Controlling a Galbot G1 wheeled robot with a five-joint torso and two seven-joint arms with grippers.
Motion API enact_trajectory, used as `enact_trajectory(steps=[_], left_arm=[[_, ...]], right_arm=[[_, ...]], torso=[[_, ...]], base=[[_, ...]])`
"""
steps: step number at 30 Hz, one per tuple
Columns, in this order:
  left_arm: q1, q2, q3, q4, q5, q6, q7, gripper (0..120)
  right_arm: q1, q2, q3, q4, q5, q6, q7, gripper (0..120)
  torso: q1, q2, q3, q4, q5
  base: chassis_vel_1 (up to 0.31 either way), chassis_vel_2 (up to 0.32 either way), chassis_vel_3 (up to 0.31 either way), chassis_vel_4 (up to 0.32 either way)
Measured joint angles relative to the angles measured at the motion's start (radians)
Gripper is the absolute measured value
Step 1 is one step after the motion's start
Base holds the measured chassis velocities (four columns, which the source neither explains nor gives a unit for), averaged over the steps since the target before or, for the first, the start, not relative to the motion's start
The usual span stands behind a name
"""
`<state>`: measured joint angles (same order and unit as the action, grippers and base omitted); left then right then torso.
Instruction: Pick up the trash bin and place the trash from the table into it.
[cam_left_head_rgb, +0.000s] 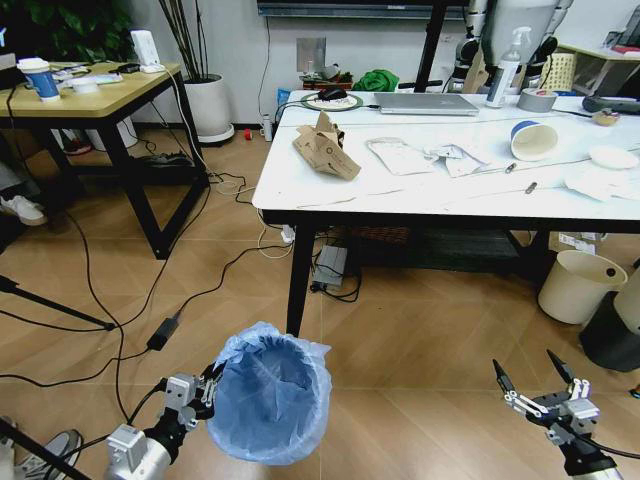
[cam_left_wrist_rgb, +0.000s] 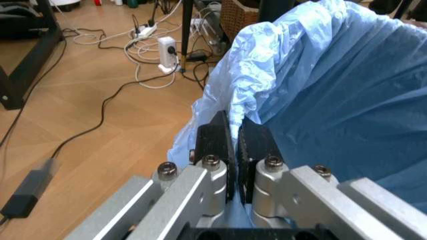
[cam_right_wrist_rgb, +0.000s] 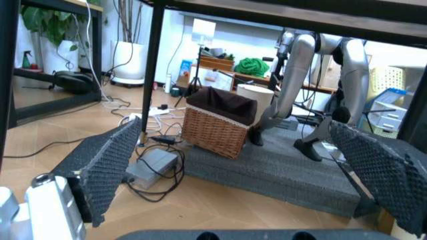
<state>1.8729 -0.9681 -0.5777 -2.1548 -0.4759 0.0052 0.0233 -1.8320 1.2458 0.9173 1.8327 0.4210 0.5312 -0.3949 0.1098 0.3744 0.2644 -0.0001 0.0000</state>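
The trash bin (cam_left_head_rgb: 270, 395), small and lined with a light-blue bag, hangs low over the wood floor in front of the table (cam_left_head_rgb: 300, 185). My left gripper (cam_left_head_rgb: 207, 385) is shut on its rim. In the left wrist view the black fingertips (cam_left_wrist_rgb: 217, 140) pinch the bag and rim of the bin (cam_left_wrist_rgb: 333, 100). My right gripper (cam_left_head_rgb: 535, 385) hovers open and empty over the floor at the right, its jaws wide apart in the right wrist view (cam_right_wrist_rgb: 235, 125). On the table lies the trash: a brown cardboard piece (cam_left_head_rgb: 327, 148), clear wrappers (cam_left_head_rgb: 400, 155), a tipped paper cup (cam_left_head_rgb: 533, 140) and a white lid (cam_left_head_rgb: 612, 157).
A laptop (cam_left_head_rgb: 425, 103), a tape roll (cam_left_head_rgb: 537, 99) and a spray bottle (cam_left_head_rgb: 508, 68) stand at the table's back. A wooden desk (cam_left_head_rgb: 90, 100) is at the left. A cream bin (cam_left_head_rgb: 580, 285) and a darker bin (cam_left_head_rgb: 610, 335) sit on the floor by the table's front edge, at the right. Cables cross the floor.
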Motion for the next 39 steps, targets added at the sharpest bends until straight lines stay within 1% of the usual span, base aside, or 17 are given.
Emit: enact_trajectory(steps=[7, 8, 14, 17, 21, 28, 29, 30, 33, 37, 39], left_arm=[[0.000, -0.014, 0.007, 0.004, -0.004, 0.003, 0.003, 0], [0.000, -0.014, 0.007, 0.004, -0.004, 0.003, 0.003, 0], [0.008, -0.025, 0.021, 0.022, -0.002, 0.001, 0.007, 0], [0.007, -0.022, 0.021, 0.019, -0.007, 0.004, 0.007, 0], [0.007, -0.019, 0.020, 0.012, -0.010, 0.008, 0.005, 0], [0.015, -0.021, 0.019, 0.011, -0.009, 0.008, 0.005, 0], [0.017, -0.022, 0.018, 0.010, -0.011, 0.008, 0.005, 0], [0.017, -0.022, 0.017, 0.009, -0.012, 0.008, 0.005, 0], [0.018, -0.022, 0.017, 0.000, -0.032, 0.016, -0.006, 0], [0.031, -0.025, 0.029, -0.043, -0.123, 0.059, -0.046, 0], [0.033, -0.027, 0.031, -0.049, -0.137, 0.064, -0.055, 0]], right_arm=[[0.021, 0.033, -0.003, -0.018, -0.021, 0.000, 0.007, 100], [0.021, 0.033, -0.003, -0.018, -0.021, 0.000, 0.007, 100], [0.034, 0.035, 0.006, -0.023, -0.027, 0.006, 0.037, 100], [0.042, 0.040, 0.008, -0.035, -0.026, -0.007, 0.064, 100], [0.056, 0.058, 0.008, -0.055, -0.021, -0.035, 0.115, 100], [0.057, 0.067, 0.003, -0.053, -0.052, -0.035, 0.116, 100], [0.060, 0.073, -0.003, -0.049, -0.064, -0.034, 0.116, 100], [0.060, 0.074, -0.004, -0.049, -0.068, -0.033, 0.115, 100], [0.060, 0.075, -0.006, -0.050, -0.077, -0.030, 0.114, 100], [0.056, 0.076, -0.009, -0.054, -0.085, -0.025, 0.112, 100], [0.056, 0.076, -0.009, -0.054, -0.087, -0.024, 0.111, 100]], torso=[[0.012, 0.035, 0.022, -0.0001, 0.0001], [0.012, 0.035, 0.022, -0.0001, 0.0001], [0.021, 0.063, 0.041, 0.0000, -0.0001], [0.025, 0.072, 0.047, 0.0001, -0.0001], [0.032, 0.095, 0.062, -0.0002, 0.0001], [0.040, 0.118, 0.079, 0.0000, 0.0000], [0.046, 0.134, 0.088, 0.0001, 0.0000], [0.047, 0.137, 0.090, 0.0000, 0.0000], [0.051, 0.148, 0.096, 0.0000, 0.0000], [0.059, 0.169, 0.110, 0.0000, 0.0000], [0.061, 0.173, 0.112, 0.0000, 0.0000]], base=[[0.000, 0.000, 0.000, 0.000], [0.000, 0.000, 0.000, 0.000], [0.000, 0.000, 0.000, 0.000], [0.000, 0.000, 0.000, 0.000], [0.000, 0.000, 0.000, 0.000], [0.000, 0.000, 0.000, 0.000], [0.000, 0.000, 0.000, 0.000], [0.000, 0.000, 0.000, 0.000], [0.000, 0.000, 0.000, 0.000], [0.000, 0.000, 0.000, 0.000], [0.000, 0.000, 0.000, 0.000]])
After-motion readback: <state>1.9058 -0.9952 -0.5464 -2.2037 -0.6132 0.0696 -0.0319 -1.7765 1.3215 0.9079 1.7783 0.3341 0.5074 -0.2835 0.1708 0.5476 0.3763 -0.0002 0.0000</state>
